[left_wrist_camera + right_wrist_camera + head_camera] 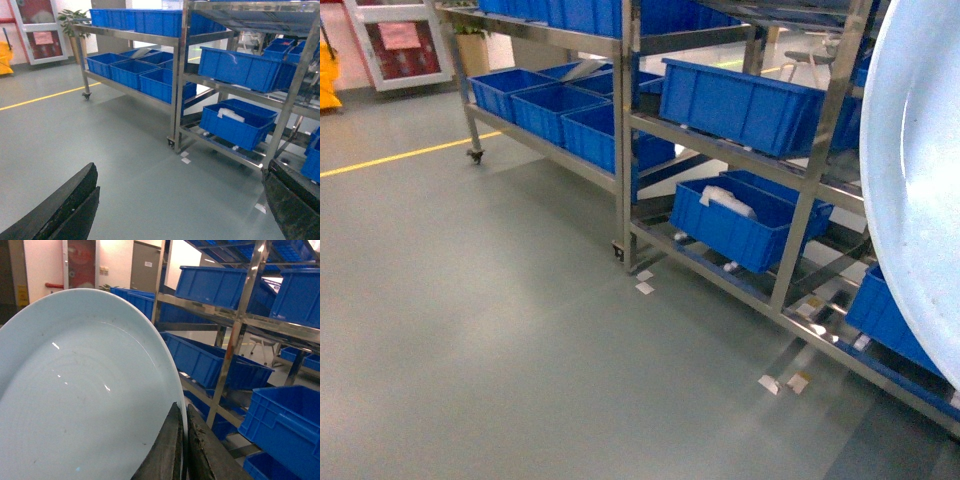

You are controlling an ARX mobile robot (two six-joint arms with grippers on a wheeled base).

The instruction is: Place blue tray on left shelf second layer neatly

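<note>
On left side, left gripper [175,210] empty, jaws wide apart, low over floor. Left shelf second layer [525,135] ahead, carrying blue crates [545,105]. Far right, right gripper [183,447] pinches blue tray [75,400] by rim, held aloft. Step: carrying. Next: approach shelf, find free spot among crates.

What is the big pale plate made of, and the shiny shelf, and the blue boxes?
The tray looks like smooth glossy plastic, possibly glazed: small light glints show on it. The shelf seems to be polished steel, with mirror-like uprights. The crates look like matte moulded plastic with ribbed sides.
</note>
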